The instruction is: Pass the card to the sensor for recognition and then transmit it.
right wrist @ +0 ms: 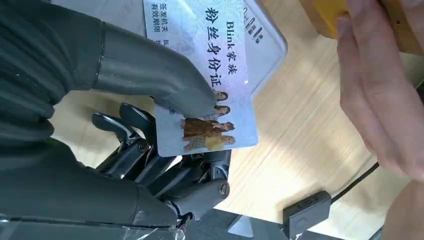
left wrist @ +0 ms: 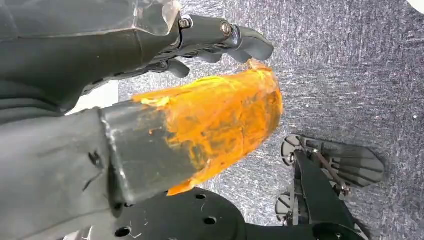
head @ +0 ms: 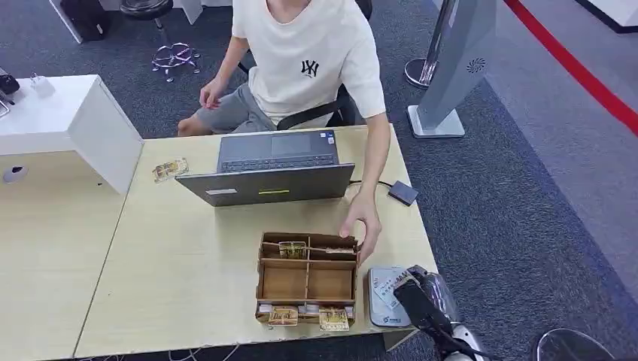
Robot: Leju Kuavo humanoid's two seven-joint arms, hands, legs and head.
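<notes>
The card (right wrist: 207, 82), judged thin, stiff, light and slippery, is pinched at one edge between thumb and fingers of the right hand (right wrist: 165, 135) above the sensor (head: 385, 297); the left hand is open and empty.

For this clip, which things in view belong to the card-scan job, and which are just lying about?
Job:
card, held by the right robot hand
flat grey reader under it
person's hand nearby

Lying about:
laptop
cardboard divider box
small black device on a cable
</notes>
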